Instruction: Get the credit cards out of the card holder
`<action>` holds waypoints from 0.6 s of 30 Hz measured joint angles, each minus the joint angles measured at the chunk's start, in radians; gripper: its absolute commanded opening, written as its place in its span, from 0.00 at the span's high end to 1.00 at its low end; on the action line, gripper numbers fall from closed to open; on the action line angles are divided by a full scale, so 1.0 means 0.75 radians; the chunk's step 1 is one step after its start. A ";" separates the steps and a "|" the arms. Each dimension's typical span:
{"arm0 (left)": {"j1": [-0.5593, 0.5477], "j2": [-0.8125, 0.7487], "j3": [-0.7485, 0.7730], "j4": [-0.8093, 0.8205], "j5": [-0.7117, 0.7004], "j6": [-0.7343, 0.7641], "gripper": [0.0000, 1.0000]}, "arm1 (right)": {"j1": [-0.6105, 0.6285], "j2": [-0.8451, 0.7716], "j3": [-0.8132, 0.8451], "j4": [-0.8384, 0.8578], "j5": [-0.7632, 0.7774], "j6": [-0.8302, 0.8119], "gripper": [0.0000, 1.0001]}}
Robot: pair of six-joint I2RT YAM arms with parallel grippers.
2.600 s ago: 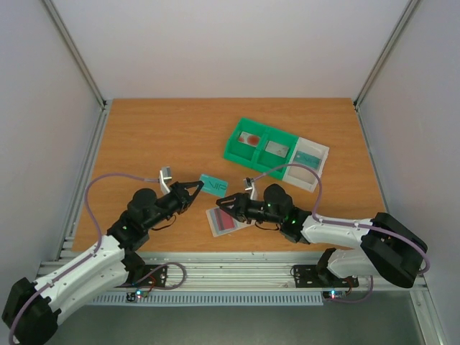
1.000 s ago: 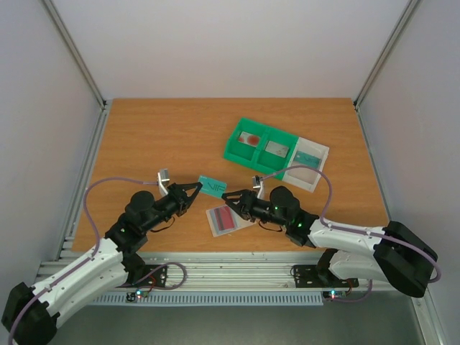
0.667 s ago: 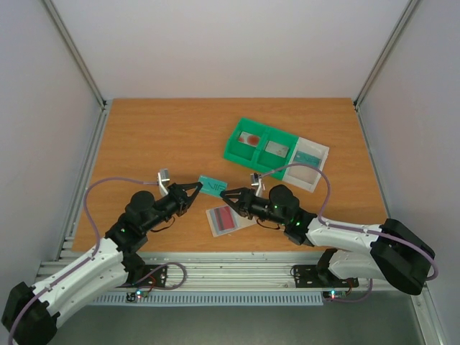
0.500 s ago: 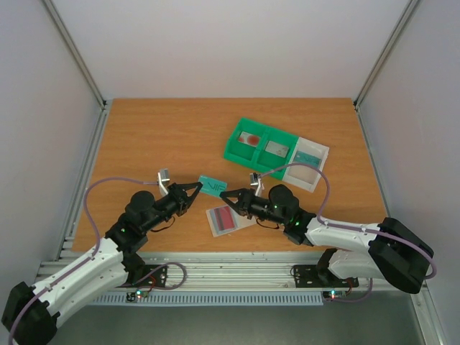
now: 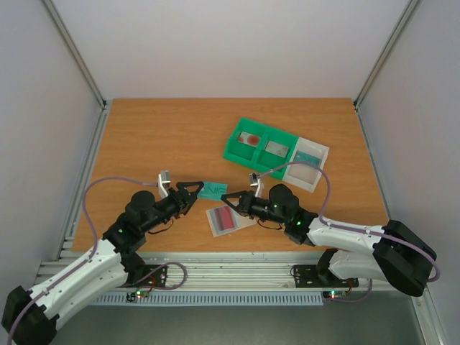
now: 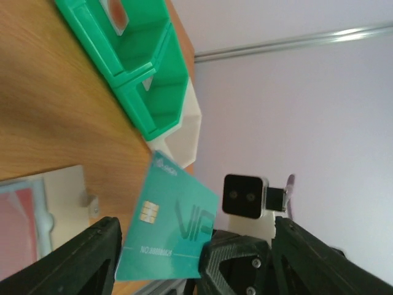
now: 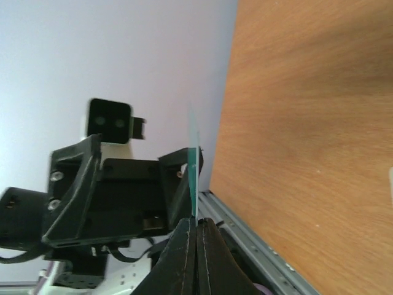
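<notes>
From above, the teal card is up off the table, between the left claw and the right claw. The card holder lies open just below, with the red card in it.

The left wrist view shows the left claw spread wide around the card.

The right wrist view shows the right claw pinching the card's edge. A little earlier, the right claw hung a little lower.
</notes>
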 measured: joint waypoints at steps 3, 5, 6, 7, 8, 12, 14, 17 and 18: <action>0.000 -0.031 0.050 -0.140 -0.006 0.064 0.11 | -0.023 -0.014 0.027 -0.124 -0.020 -0.070 0.99; 0.000 -0.046 0.104 -0.254 -0.020 0.117 0.02 | -0.061 -0.035 0.047 -0.211 -0.040 -0.111 0.99; 0.000 -0.052 0.138 -0.321 -0.032 0.142 0.01 | -0.090 -0.049 0.058 -0.264 -0.050 -0.134 0.99; 0.000 -0.056 0.167 -0.375 -0.043 0.174 0.01 | -0.115 -0.063 0.069 -0.308 -0.056 -0.152 0.99; 0.000 -0.060 0.195 -0.428 -0.057 0.205 0.01 | -0.143 -0.081 0.082 -0.363 -0.061 -0.176 0.99; 0.000 -0.058 0.278 -0.625 -0.107 0.336 0.01 | -0.248 -0.181 0.147 -0.631 -0.068 -0.299 0.99; 0.000 -0.047 0.305 -0.702 -0.121 0.396 0.01 | -0.294 -0.225 0.202 -0.789 -0.063 -0.371 0.99; 0.000 -0.018 0.353 -0.810 -0.134 0.504 0.01 | -0.366 -0.267 0.317 -1.033 -0.036 -0.498 0.99; 0.000 -0.007 0.366 -0.835 -0.137 0.533 0.01 | -0.387 -0.274 0.350 -1.089 -0.026 -0.534 0.99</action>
